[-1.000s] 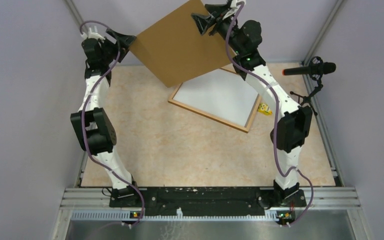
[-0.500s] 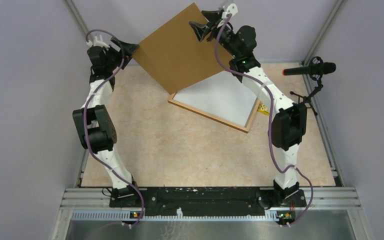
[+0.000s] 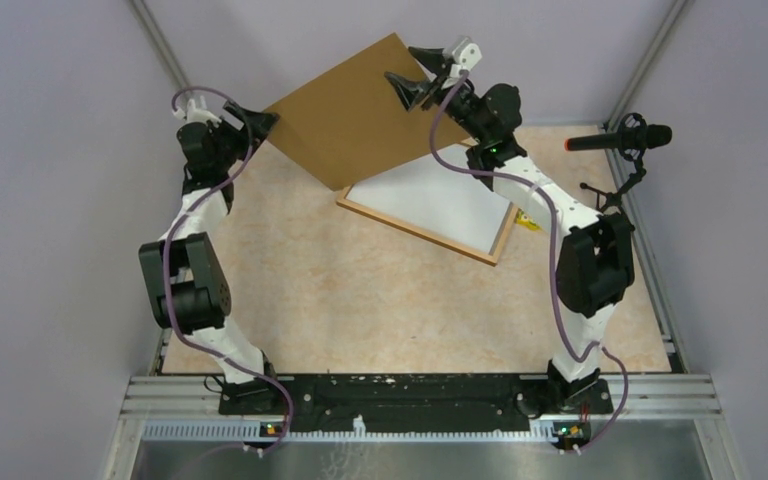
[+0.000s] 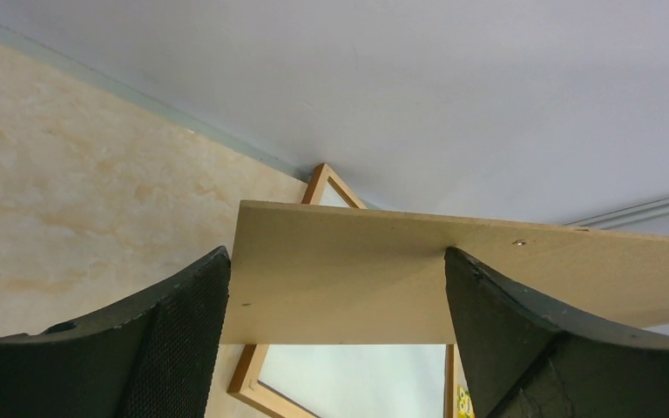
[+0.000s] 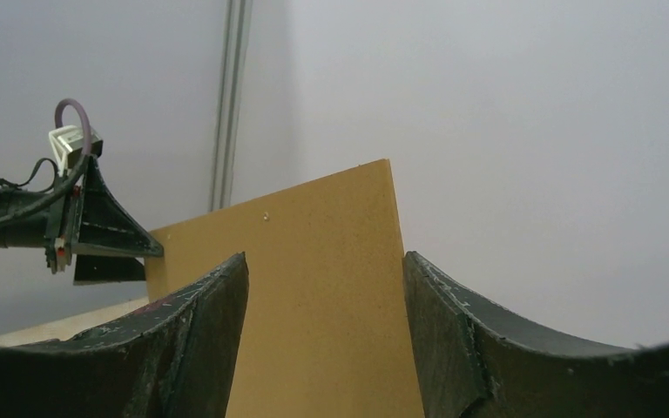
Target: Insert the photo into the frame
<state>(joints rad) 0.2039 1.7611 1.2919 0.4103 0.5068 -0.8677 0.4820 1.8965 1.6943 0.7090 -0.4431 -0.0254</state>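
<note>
The frame [image 3: 415, 232] of light orange-brown wood lies flat on the table at the back right. A white sheet [image 3: 435, 195] fills it, apparently the photo with its white back up; no print shows. The brown backing board [image 3: 350, 110] hangs tilted over the frame's far left part. My left gripper [image 3: 258, 117] is at the board's left corner, my right gripper [image 3: 410, 80] at its upper right edge. In the left wrist view the fingers stand wide apart around the board [image 4: 340, 279], with the frame [image 4: 248, 383] below. In the right wrist view the fingers stand apart around the board [image 5: 314, 305].
A small yellow object [image 3: 530, 218] lies by the frame's right end. A black microphone [image 3: 620, 138] on a stand sits at the table's right edge. Grey walls close the back and sides. My left gripper also shows in the right wrist view [image 5: 104, 235].
Both grippers and the board have come lower and the board lies flatter. The left gripper has shifted slightly toward my base, the right wrist has tipped over. Frame and white sheet have not moved.
</note>
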